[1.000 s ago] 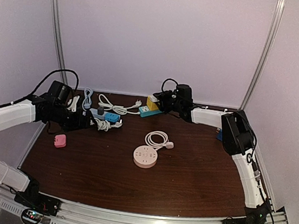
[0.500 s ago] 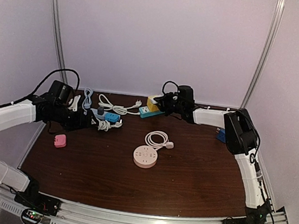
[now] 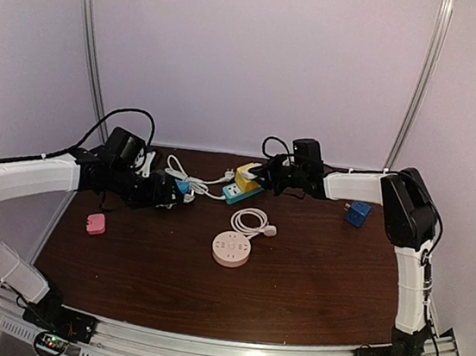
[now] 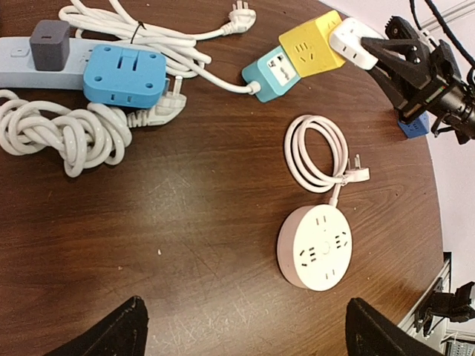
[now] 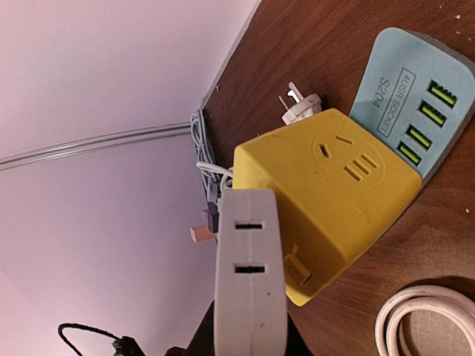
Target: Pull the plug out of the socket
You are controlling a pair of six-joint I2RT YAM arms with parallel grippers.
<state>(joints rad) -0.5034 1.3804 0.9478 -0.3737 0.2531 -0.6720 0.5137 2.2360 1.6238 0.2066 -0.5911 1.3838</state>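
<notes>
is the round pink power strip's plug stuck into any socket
No, the round pink power strip has its plug lying loose with its prongs bare, not in any socket.

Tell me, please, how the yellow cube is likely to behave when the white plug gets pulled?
The yellow cube looks rigid and light, so it will probably slide or lift with the white plug that the right gripper clamps. Only the teal socket anchors it, loose on the table, so both may drag.
</notes>
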